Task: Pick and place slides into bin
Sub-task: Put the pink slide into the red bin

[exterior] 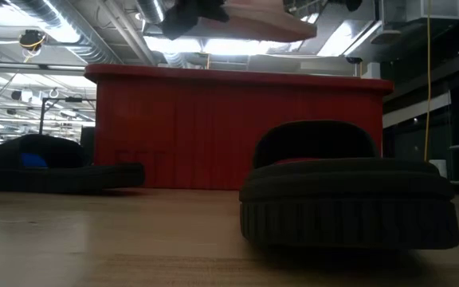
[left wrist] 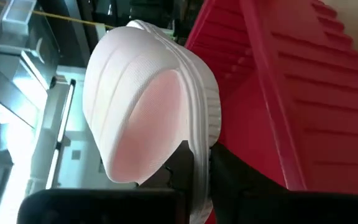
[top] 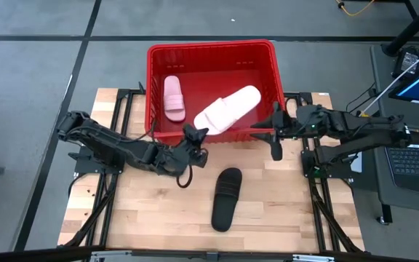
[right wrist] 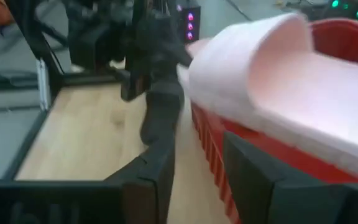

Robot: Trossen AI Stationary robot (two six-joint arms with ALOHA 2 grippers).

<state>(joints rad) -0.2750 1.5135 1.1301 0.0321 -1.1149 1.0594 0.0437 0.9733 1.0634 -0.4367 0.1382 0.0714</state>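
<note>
The left gripper (top: 195, 135) is clamped on the toe end of a pale pink open-toe slide sandal (top: 228, 109), holding it over the front rim of the large red ribbed plastic basket (top: 211, 52). The right gripper (top: 276, 138) hangs just beside the basket's front right corner, fingers apart and empty. Another pale pink sandal (top: 174, 97) lies inside the basket; a black sandal (top: 226, 198) rests on the wooden table (top: 144, 218).

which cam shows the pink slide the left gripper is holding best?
High view: the whole pink slide shows, held by the left gripper over the bin near its front rim. Left wrist view shows its strap and sole edge close up; right wrist view only part, blurred; low view just its underside.
</note>
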